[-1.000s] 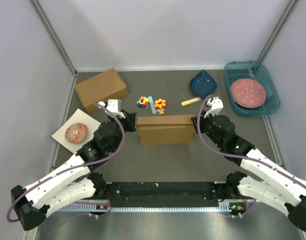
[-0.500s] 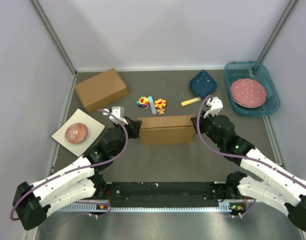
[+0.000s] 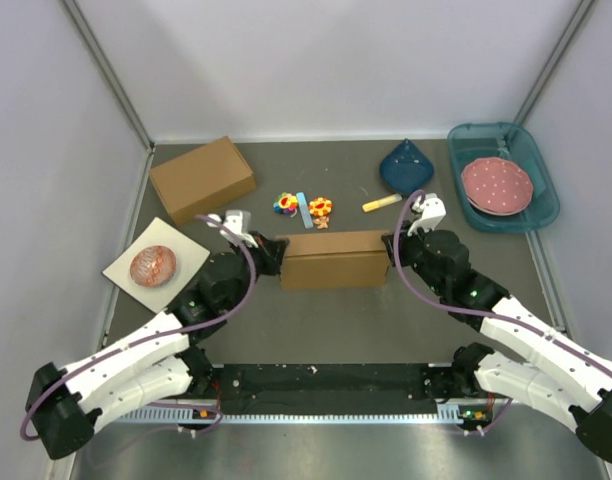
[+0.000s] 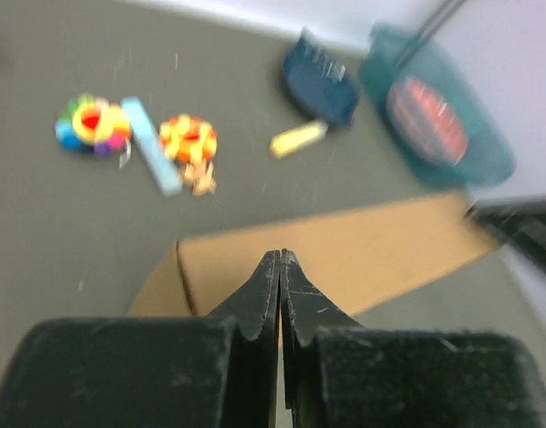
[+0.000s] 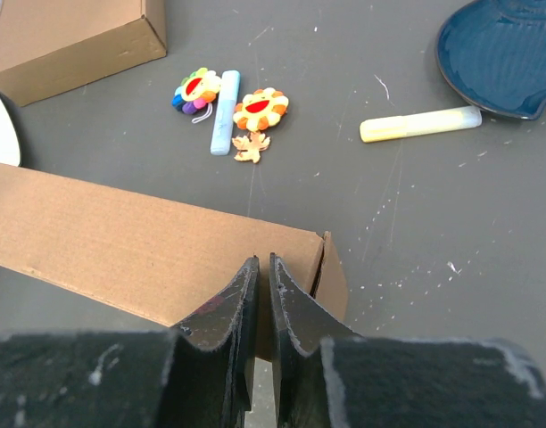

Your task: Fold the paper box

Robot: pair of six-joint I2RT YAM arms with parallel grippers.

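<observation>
Vs 1 s ago: left gripper (image 3: 275,258) has swung in to the L end of the paper box (image 3: 333,262); R arm unchanged. Both arms reach fwd & inward, one at each box end. Left fingers pressed together, tips at box's L top edge. Right gripper (image 3: 390,249) over R end, fingers nearly together w/ thin slit; can't tell if nipping cardboard. Box sits mid-table, long axis L–R.

A yellow stick (image 3: 381,203), perhaps a marker, lies near the blue dish (image 3: 406,167).
</observation>
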